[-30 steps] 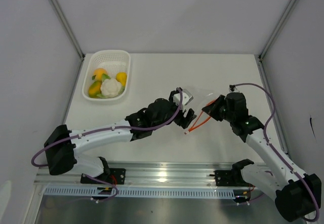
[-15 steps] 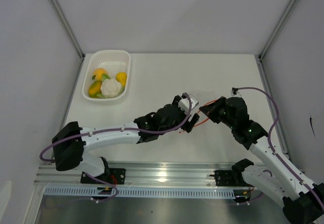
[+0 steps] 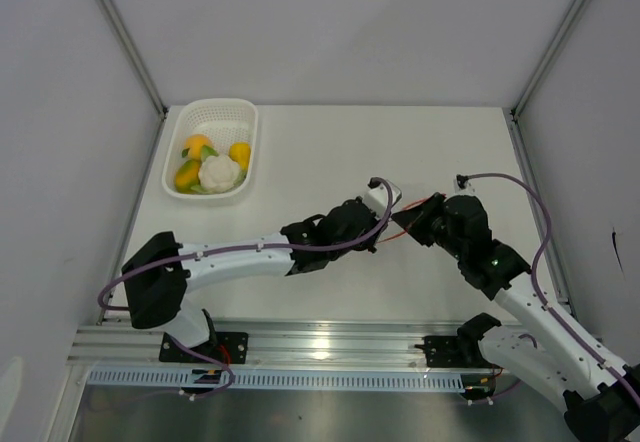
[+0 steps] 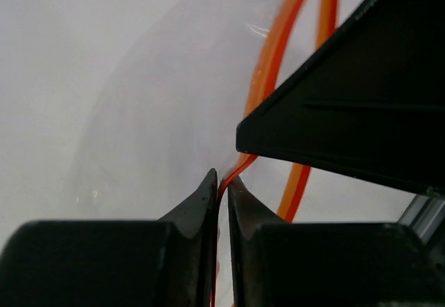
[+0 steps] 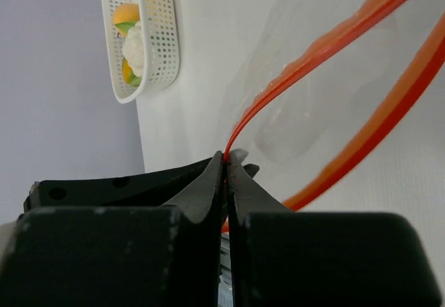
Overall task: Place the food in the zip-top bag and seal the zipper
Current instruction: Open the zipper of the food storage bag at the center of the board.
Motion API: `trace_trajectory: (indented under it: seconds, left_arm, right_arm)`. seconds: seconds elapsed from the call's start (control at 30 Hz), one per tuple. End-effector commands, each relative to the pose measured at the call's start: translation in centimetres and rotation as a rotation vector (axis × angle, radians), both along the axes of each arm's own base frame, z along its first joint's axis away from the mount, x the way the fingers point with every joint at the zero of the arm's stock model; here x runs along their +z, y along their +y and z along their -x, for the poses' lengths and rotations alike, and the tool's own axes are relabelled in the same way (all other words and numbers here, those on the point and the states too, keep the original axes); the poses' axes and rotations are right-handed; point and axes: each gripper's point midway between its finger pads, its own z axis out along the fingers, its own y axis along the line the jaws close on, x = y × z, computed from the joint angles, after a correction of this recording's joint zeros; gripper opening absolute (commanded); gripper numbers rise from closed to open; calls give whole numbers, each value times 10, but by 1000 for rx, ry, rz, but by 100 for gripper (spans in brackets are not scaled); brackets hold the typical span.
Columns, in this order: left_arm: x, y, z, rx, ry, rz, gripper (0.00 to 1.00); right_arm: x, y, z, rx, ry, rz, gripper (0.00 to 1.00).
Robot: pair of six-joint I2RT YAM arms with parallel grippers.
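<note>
The zip-top bag [image 5: 327,105] is clear and hangs between my two grippers right of the table's middle. Its mouth stands open, and the orange-red zipper [image 3: 399,226] splits into two lips [image 4: 274,64]. My left gripper [image 4: 222,182] is shut on one lip; in the top view it [image 3: 384,224] sits just left of the bag. My right gripper [image 5: 226,160] is shut on the same lip [image 5: 334,43], and in the top view it [image 3: 413,224] faces the left one closely. The food [image 3: 219,173], a white cauliflower piece with orange and yellow fruit, lies in the basket, far from both grippers.
The white mesh basket [image 3: 220,103] stands at the table's back left, also visible in the right wrist view [image 5: 163,50]. The right gripper's black body [image 4: 348,112] fills the upper right of the left wrist view. Side walls and frame posts [image 3: 125,37] bound the table.
My left arm reached right to the bag and its open jaws shut on a zipper lip. The right gripper shifted slightly left, still pinching its lip.
</note>
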Motion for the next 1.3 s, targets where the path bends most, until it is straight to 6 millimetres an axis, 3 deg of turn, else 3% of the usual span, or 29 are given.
trace_trajectory:
  seconds: [0.0,0.03,0.07,0.17,0.27,0.4,0.5,0.6,0.83,1.1,1.27]
  left_arm:
    - [16,1,-15,56,41,47,10]
    - [15,0,-15,45,55,50,6]
    - [20,1,-19,49,59,66,1]
    - [26,3,-23,55,70,90,1]
    - [29,5,-27,67,90,94,1]
    - [33,3,-31,79,130,113,1]
    - [34,1,-33,84,161,130,1]
    - [41,-1,-35,80,180,162,1]
    - [59,0,-36,62,224,231,0]
    - [77,-4,-31,22,223,283,1]
    - [82,-5,-27,9,247,315,1]
  right_arm:
    - [15,-6,1,23,-61,74,6]
    - [11,-8,5,32,-45,102,11]
    - [16,-10,5,50,-66,138,26]
    - [17,-18,10,87,-73,235,55]
    - [16,-28,14,89,-64,312,68]
    - [33,-42,18,64,-95,361,84]
    - [32,-58,24,-4,-49,384,93]
    - [30,-69,25,-32,-10,396,94]
    - [48,-65,19,40,-105,328,88]
    - [50,-41,-3,103,-62,203,83]
    - [42,-37,-12,77,-28,164,76]
